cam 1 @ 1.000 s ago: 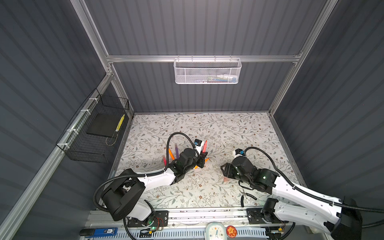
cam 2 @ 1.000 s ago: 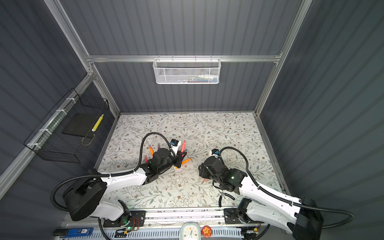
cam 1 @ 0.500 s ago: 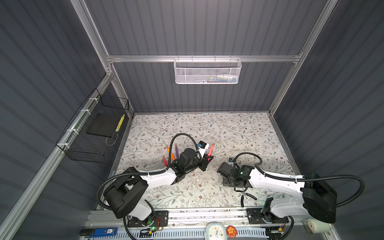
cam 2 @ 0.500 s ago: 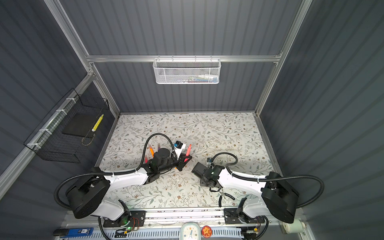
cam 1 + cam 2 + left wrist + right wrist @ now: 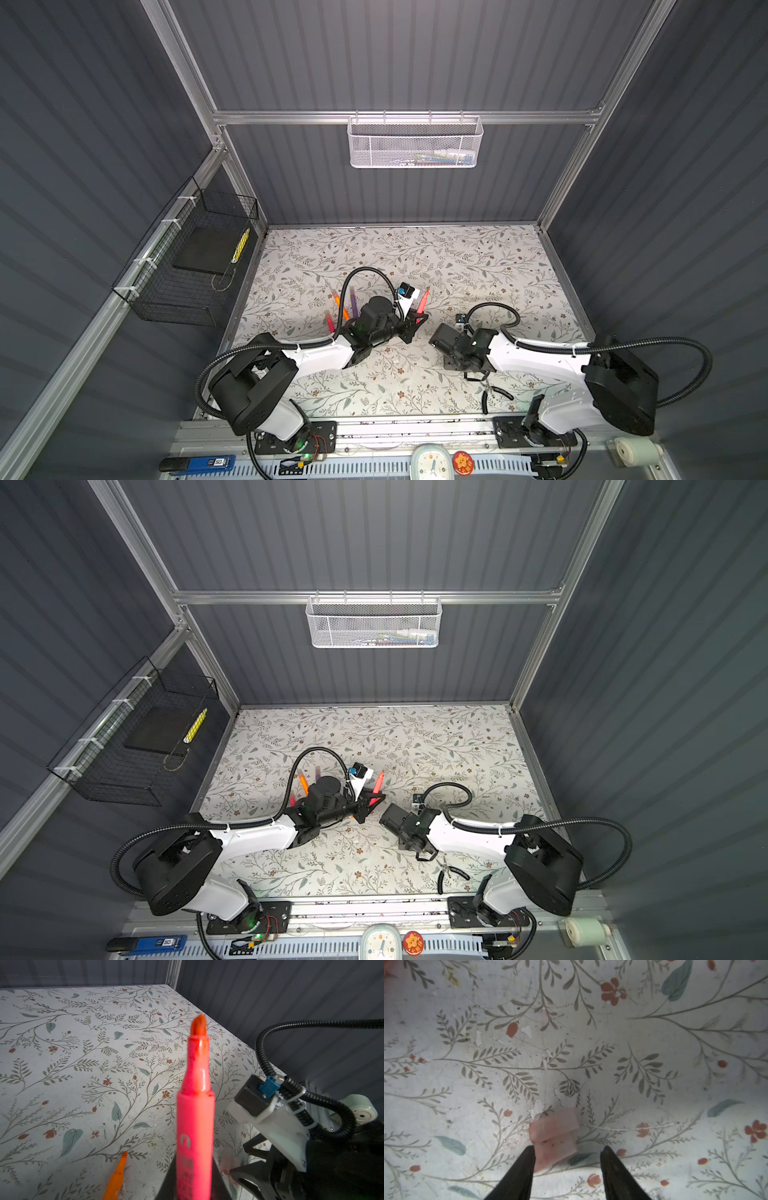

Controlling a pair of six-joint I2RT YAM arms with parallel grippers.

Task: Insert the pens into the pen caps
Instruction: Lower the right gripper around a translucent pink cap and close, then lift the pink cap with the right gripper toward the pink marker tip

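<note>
So, left hand (image 5: pixel 417 321) is pinching the pink-red pen (image 5: pixel 195 1115), tip up, near the right hand (image 5: pixel 566 1150), which is spread around a pale-pink pen cap (image 5: pixel 553 1130) lying on the tabletop (image 5: pixel 654 1022). Next up, probably: close on it, lift, align with the tip.

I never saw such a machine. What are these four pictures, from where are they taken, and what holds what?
Two robot arms work at a flowered table. The two wide pictures come from one two-eyed camera above; the two close ones from cameras on the arms' wrists. The left pincer is shut on a pink-red pen, tip uncovered. The right pincer stands open just over pale-pink pen caps lying on the table. An orange pen, a purple pen and pliers lie there too.
</note>
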